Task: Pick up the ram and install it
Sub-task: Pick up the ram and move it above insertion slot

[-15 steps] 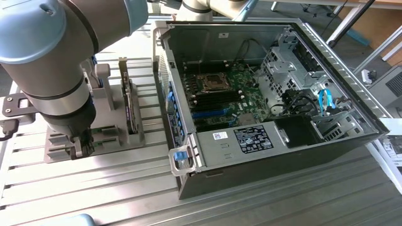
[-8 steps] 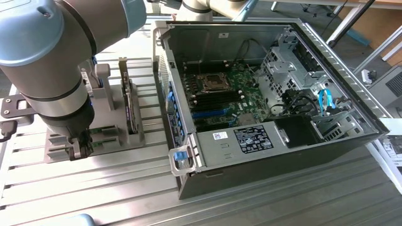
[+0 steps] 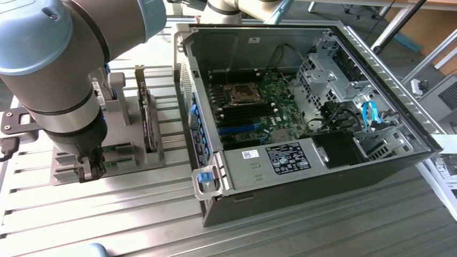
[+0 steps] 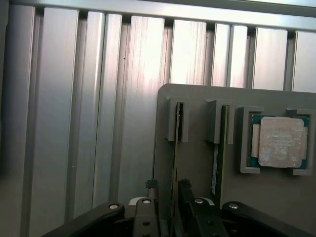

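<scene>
— So, how far along is it?

— Early, I'd judge. The gripper (image 4: pixel 167 192) is low over the holder (image 4: pixel 195 158), fingers apart, one on each side of the ram (image 4: pixel 175 148). They straddle it and, as far as I can see, do not clamp it.

— And the ram itself?

— It stands on edge in its slot in the holder and is not lifted. The approach looks made, while the pick and the install are both left.

— What else does the holder carry?

— Just beside the ram, in the neighbouring slot, there is a second stick (image 4: pixel 216 163), also on edge. Past that a processor (image 4: pixel 279 142) lies flat in a square pocket. In the exterior view a dark card (image 3: pixel 146 126) stands upright in the same holder, on the side toward the case.

— What is under it all?

— The holder sits on a table (image 4: pixel 98 98) of ribbed aluminium slats.

— And farther off?

— The case (image 3: pixel 236 48) lies open on the exterior view's right, beside the holder. Inside it is the motherboard (image 3: pixel 268 91), with a bare socket (image 3: pixel 239 92) and dark memory slots (image 3: pixel 246 113) next to it. Those slots look unfilled, though I can't be sure. Deeper in are a metal drive cage (image 3: pixel 321 75) and a blue cable (image 3: pixel 369 115).
</scene>
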